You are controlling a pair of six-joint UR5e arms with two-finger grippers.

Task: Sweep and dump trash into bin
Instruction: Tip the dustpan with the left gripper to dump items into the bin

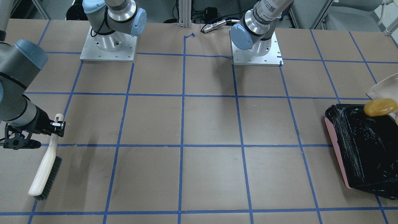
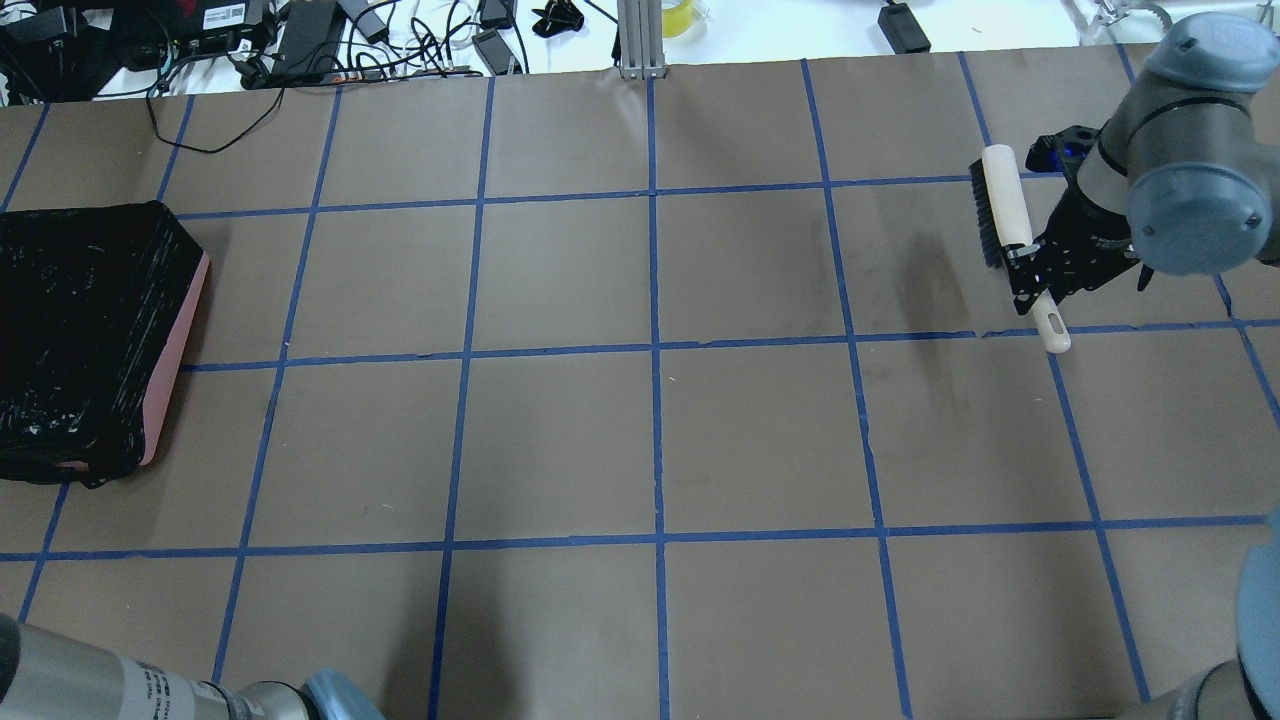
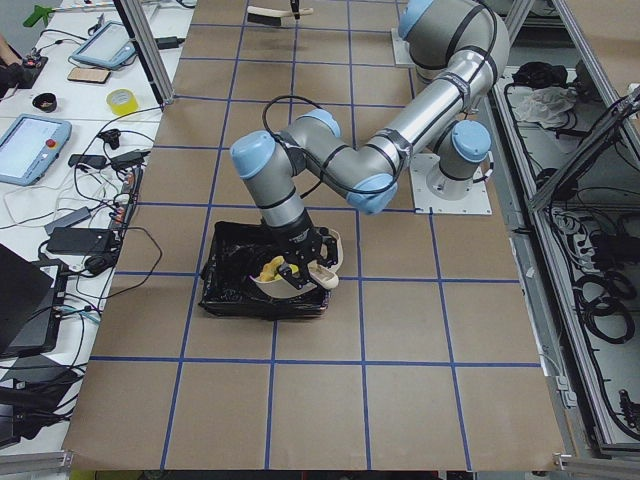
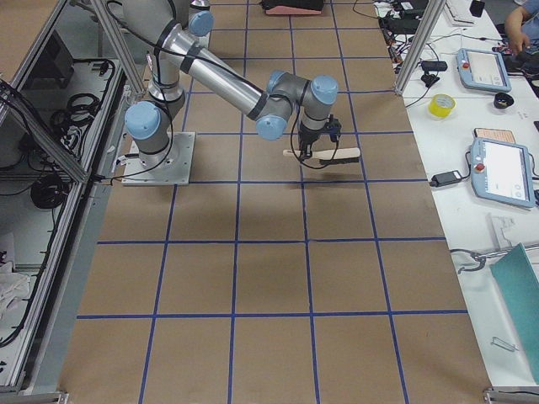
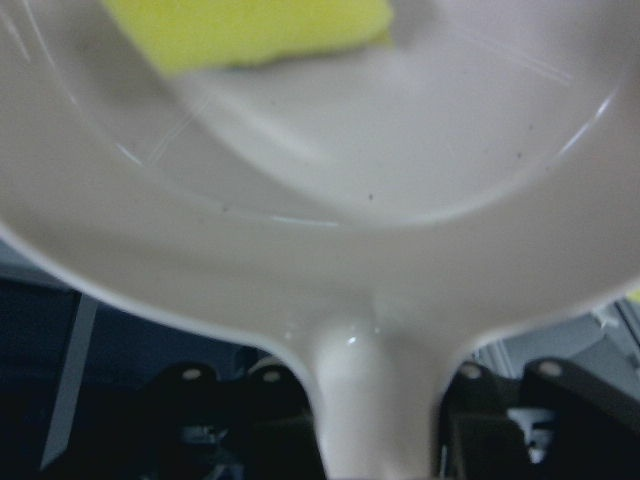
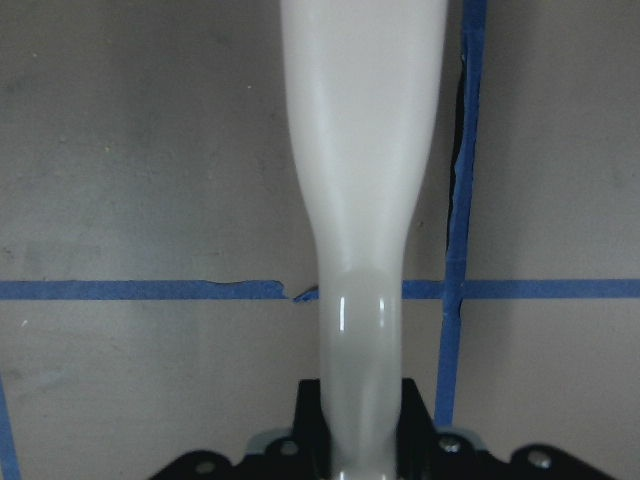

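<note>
Hanging tilted over the bin [image 2: 178,340] at the table's left end, the cream dustpan [image 5: 420,240] has its handle clamped between the fingers of the left gripper [image 5: 375,440]. The golden-brown lump [image 1: 380,107] sits at the pan's lip above the bin's black liner, and the yellow-green sponge [image 5: 250,30] lies inside the pan. Well apart, at the right end, the right gripper [image 2: 1035,268] is closed on the handle of the brush [image 2: 1002,195].

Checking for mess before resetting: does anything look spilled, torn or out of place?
Minor damage only: the blue tape line beneath the brush handle is torn and ragged. The potato-like lump is above the bin, not spilled.
</note>
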